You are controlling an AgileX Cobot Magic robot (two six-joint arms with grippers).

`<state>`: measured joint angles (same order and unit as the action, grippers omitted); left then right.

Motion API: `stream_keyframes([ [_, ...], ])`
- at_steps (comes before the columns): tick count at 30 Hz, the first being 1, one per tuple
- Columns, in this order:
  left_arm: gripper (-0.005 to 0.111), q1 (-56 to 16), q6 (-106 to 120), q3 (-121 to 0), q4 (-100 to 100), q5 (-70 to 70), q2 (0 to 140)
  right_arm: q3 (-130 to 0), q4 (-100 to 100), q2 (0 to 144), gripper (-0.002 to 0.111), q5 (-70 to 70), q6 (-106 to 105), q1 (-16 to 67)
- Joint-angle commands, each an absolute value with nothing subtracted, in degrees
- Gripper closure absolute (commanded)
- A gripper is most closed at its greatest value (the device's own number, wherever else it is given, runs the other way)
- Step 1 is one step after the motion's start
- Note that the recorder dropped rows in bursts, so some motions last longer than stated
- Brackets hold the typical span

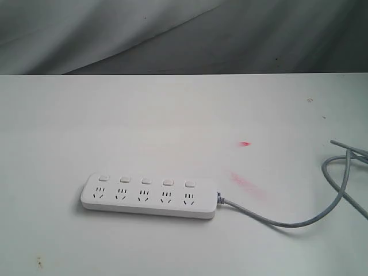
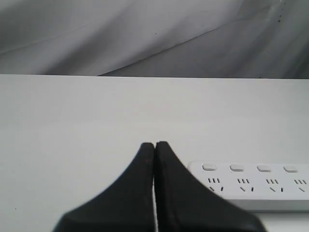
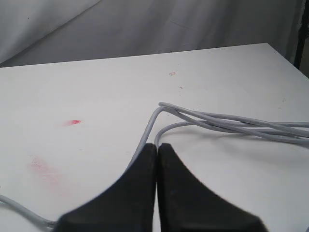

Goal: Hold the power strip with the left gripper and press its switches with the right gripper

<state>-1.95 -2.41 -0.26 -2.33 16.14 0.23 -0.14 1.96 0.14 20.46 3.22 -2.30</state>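
Five sockets are lining the power strip [image 1: 148, 195], which is lying flat on the white desk [image 1: 172, 115] in the near middle, a little to the left. Its long axis is running left to right, almost parallel to the desk's near edge. The five switches [image 1: 146, 180] are sitting in a row along its far side, one beyond each socket.

The grey cable [image 1: 287, 221] is leaving the strip's right end, sagging toward the near right, then bending away toward the far right, where it is looping and running out of the exterior view. A small red mark [image 1: 245, 144] and a faint pink smear [image 1: 247, 184] are showing on the desk just beyond the strip's right end. A creased grey cloth [image 1: 172, 34] is hanging behind the far edge.

Open desk surface is stretching on the far side of the strip and to its left.

The left gripper [image 2: 154, 144] is hovering well back from the strip without touching it, its fingers [image 2: 137, 188] pressed together and gripping nothing. The right gripper [image 3: 157, 145] is hovering well back from the looped cable at the right, its fingers [image 3: 183, 193] likewise closed tip to tip and holding nothing.
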Motion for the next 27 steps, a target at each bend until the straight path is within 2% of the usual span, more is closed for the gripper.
stream_keyframes([
  [1, 0.106, -2.2, -2.7, 0.0, -2.3, 16.0, 0.0, 0.0, 2.1, 0.0, 0.108, 20.2, 3.3, -2.8],
  [15, 0.106, -2.2, -2.5, 0.0, -2.3, 15.2, 0.0, 0.0, 2.1, 0.0, 0.108, 20.2, 3.3, -2.8],
  [20, 0.106, -2.2, 6.9, -0.3, -6.9, 15.6, 0.0, 0.0, 2.1, 0.0, 0.108, 20.2, 3.3, -2.8],
  [27, 0.106, -2.2, 9.6, -12.2, -10.1, 15.9, 8.4, 0.0, 2.1, 0.0, 0.108, 20.2, 3.3, -2.8],
])
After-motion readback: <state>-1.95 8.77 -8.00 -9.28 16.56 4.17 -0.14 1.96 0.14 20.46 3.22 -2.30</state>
